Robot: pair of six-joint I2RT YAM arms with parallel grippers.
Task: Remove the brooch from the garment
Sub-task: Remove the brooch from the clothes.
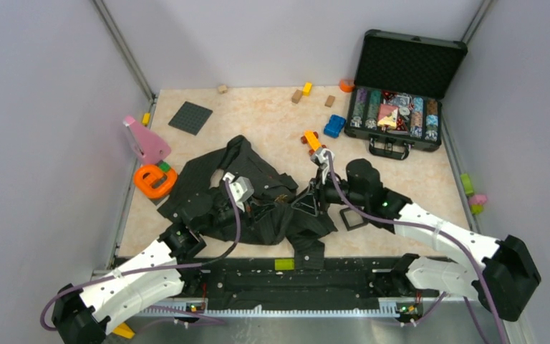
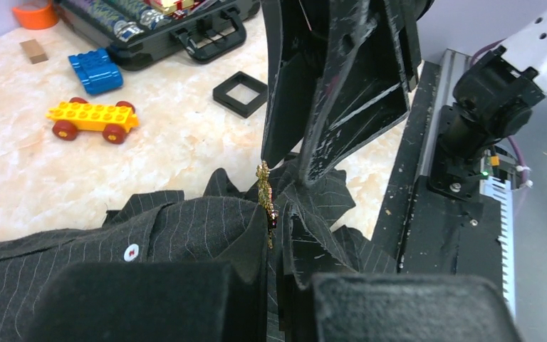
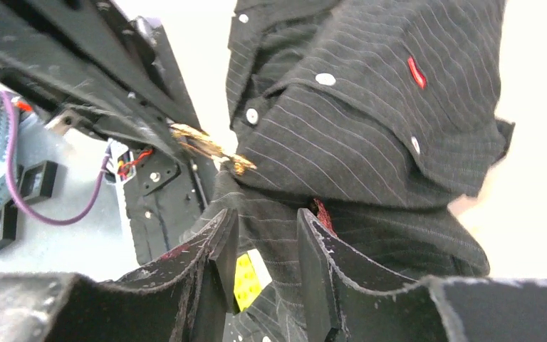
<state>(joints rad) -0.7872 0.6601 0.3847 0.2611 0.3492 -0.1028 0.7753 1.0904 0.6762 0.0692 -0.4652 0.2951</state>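
Note:
The garment [image 1: 258,215], a dark pinstriped shirt with white buttons, lies bunched at the table's near middle. My left gripper [image 2: 279,249] is shut on the brooch. The brooch [image 2: 265,203], a small gold ornament, is held edge-on between the left fingertips. In the right wrist view the brooch [image 3: 210,149] shows at the tips of the left gripper's dark fingers [image 3: 114,71]. My right gripper [image 3: 265,228] is open, with shirt cloth and a small yellow piece behind the gap. Its tips hang just beside the brooch [image 2: 288,167].
An open black case of poker chips [image 1: 401,107] stands back right. A blue brick [image 1: 334,126] and a yellow toy car [image 1: 314,141] lie behind the shirt. A black square frame [image 1: 352,217] sits by the right arm. An orange and a pink piece [image 1: 147,141] lie left.

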